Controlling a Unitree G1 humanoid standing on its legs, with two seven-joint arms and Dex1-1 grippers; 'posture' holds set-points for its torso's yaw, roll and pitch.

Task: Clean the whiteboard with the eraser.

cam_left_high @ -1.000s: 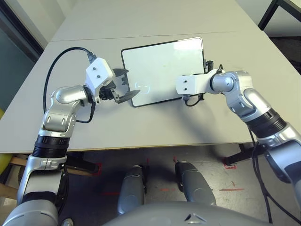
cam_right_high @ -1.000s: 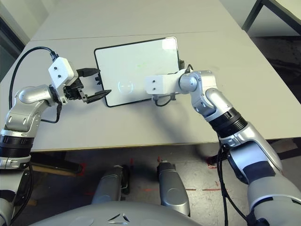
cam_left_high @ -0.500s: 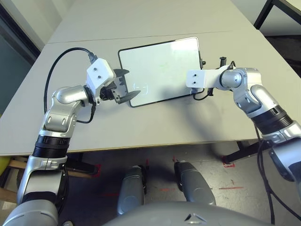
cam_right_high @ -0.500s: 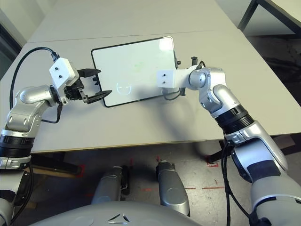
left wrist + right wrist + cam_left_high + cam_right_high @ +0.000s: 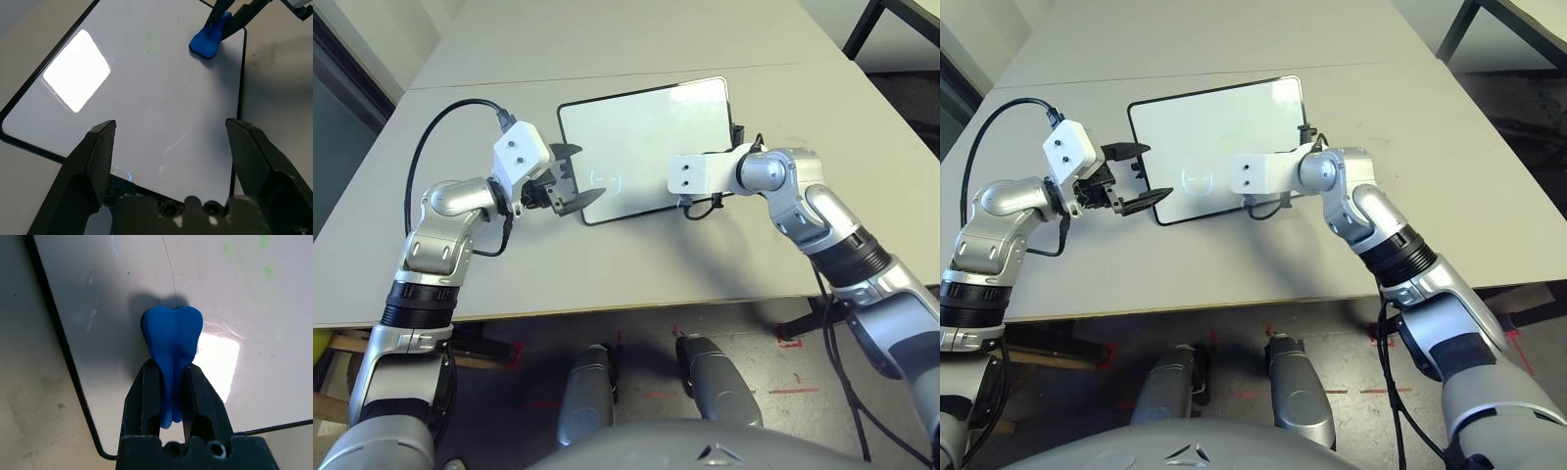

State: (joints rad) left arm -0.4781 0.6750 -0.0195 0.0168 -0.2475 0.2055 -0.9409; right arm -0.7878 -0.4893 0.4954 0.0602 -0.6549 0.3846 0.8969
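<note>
1. Tabletop (image 5: 529,284): we see a pale, flat surface bearing the board, with a seam running across it beyond the board.
2. Whiteboard (image 5: 646,137): we find it lying face up on the tabletop, slightly rotated, its thin black frame around a glossy surface.
3. Left gripper (image 5: 591,171): we note the fingers spread wide, with an open gap between them. Their tips reach over the whiteboard's left edge; we cannot tell whether they touch it. The eraser lies well apart from these fingers, towards the robot's right.
4. Right gripper (image 5: 169,364): we observe the fingers closed in a firm pinch on the eraser, one finger on each side of its narrow part. This gripper sits above the near right part of the whiteboard.
5. Eraser (image 5: 173,328): we locate the blue block between the right fingers, its broader, lobed end projecting past their tips. It is over the whiteboard, its shadow just beside it; we cannot confirm contact.
6. Marks: we identify a light blue curved drawing (image 5: 1198,183) near the board's near left corner, and faint green smudges (image 5: 149,44) farther in.
</note>
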